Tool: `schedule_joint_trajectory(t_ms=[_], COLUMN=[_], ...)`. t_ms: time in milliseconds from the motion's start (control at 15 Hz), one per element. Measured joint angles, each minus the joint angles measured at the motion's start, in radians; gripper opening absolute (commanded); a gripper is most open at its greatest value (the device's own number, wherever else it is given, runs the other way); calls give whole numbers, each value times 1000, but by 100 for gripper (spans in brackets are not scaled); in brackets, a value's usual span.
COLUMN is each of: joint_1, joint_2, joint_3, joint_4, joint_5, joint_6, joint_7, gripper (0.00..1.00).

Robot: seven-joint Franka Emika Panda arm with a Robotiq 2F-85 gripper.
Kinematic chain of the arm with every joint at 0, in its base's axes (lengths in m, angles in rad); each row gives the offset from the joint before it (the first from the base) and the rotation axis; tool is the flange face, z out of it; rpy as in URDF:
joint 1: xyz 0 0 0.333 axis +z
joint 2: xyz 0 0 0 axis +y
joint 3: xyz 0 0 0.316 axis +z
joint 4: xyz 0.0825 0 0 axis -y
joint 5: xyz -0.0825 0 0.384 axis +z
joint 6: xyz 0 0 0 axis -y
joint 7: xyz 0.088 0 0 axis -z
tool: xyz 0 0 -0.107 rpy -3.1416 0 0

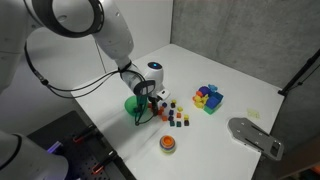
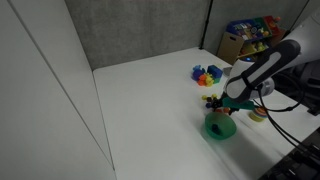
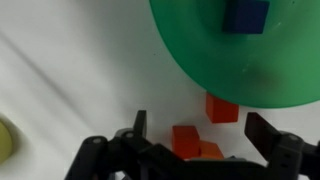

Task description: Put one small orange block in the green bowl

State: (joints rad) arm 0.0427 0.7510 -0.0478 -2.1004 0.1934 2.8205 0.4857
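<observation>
The green bowl (image 3: 240, 50) fills the top of the wrist view and holds a blue cube (image 3: 246, 14). It also shows in both exterior views (image 1: 133, 104) (image 2: 220, 127). My gripper (image 3: 200, 125) is open, low over the table just beside the bowl's rim. Between its fingers lie three small cubes: a red-orange one (image 3: 222, 107) against the rim, another (image 3: 184, 138), and an orange block (image 3: 209, 151) touching it. None is gripped. In the exterior views the gripper (image 1: 150, 98) (image 2: 232, 100) hangs between the bowl and the row of tiny cubes (image 1: 176, 116).
A cluster of bigger yellow, blue and purple blocks (image 1: 208, 97) (image 2: 207, 74) lies farther along the white table. A stack of round, many-coloured cups with an orange one on top sits near the table edge. A grey flat object (image 1: 255, 136) lies at one corner. A yellow thing (image 3: 6, 138) shows at the wrist view's edge.
</observation>
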Motion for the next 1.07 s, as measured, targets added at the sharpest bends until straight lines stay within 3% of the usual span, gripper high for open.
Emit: schedule_joint_trajectory(t_ms=[333, 400, 467, 733, 1000, 1067], joint_1=[13, 15, 15, 16, 16, 17], joint_2=[36, 40, 42, 46, 56, 59], joint_3=[3, 5, 7, 10, 12, 12], joint_4=[22, 26, 29, 38, 43, 44], joint_5=[19, 20, 21, 24, 25, 25], joint_6=[19, 23, 25, 28, 41, 48], joint_7=[0, 0, 0, 0, 0, 0], gripper=[100, 92, 74, 40, 9, 8])
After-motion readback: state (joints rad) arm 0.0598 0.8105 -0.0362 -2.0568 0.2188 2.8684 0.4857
